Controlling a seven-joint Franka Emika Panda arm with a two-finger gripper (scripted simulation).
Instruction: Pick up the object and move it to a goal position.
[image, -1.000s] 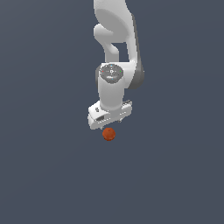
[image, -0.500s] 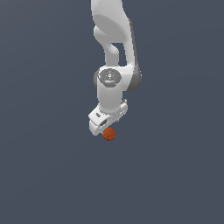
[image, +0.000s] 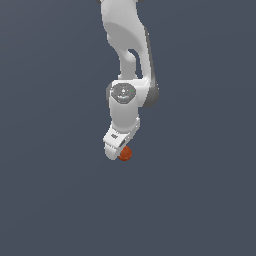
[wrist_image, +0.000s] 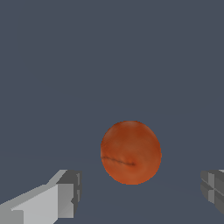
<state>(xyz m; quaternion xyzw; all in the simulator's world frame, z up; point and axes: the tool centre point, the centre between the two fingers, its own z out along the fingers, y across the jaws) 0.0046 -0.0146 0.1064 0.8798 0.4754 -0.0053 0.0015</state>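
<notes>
The object, a small red-orange ball (image: 125, 154) with a mottled surface, lies on the dark grey floor. In the exterior view my white gripper (image: 116, 149) hangs right over it, turned at a slant, its hand covering part of the ball. In the wrist view the ball (wrist_image: 131, 152) shows between and just beyond the two fingers. One grey fingertip (wrist_image: 70, 194) and the other (wrist_image: 213, 188) stand far apart on either side of it, touching nothing. The gripper (wrist_image: 141, 193) is open, with a gap much wider than the ball.
Only the flat dark grey floor (image: 200, 200) surrounds the ball. The white arm (image: 127, 45) rises from the wrist toward the upper edge of the exterior view.
The hand has twisted about its own axis and sunk slightly closer to the ball. The ball has stayed in the same spot.
</notes>
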